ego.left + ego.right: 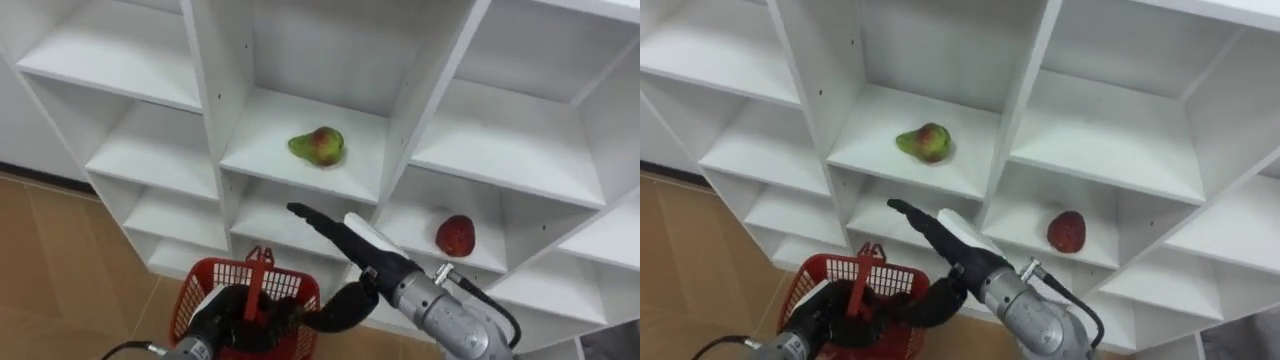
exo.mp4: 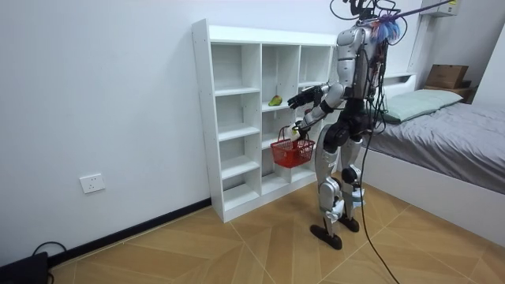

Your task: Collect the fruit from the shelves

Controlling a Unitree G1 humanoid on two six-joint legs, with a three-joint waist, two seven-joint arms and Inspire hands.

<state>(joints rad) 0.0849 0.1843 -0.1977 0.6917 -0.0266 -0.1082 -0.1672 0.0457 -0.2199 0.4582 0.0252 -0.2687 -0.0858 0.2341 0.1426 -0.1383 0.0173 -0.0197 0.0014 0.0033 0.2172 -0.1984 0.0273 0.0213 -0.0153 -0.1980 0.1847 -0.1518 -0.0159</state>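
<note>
White boards make up the closet (image 1: 205, 90), a grid of open compartments, and the room view shows us standing just in front of it. Red and open-sided, the basket (image 1: 215, 290) hangs below the closet's middle column. Our left hand (image 1: 238, 318) is curled round its handle, as far as we can make out. Our right hand (image 1: 340, 232) reaches toward that middle column with fingers stretched straight and close together, holding nothing. It is slightly higher than the shelf that bears the fruit. On that shelf lies the pear (image 1: 318, 146), green with a red blush, on its side. One compartment lower, in the closet's right column, stands a red fruit (image 1: 455, 236); we cannot tell which kind. We judge the pear light and firm, with smooth skin and a lopsided shape that may roll under a nudge. We would wrap its fat belly, fingers behind and thumb in front, squeezing gently to spare it bruises
</note>
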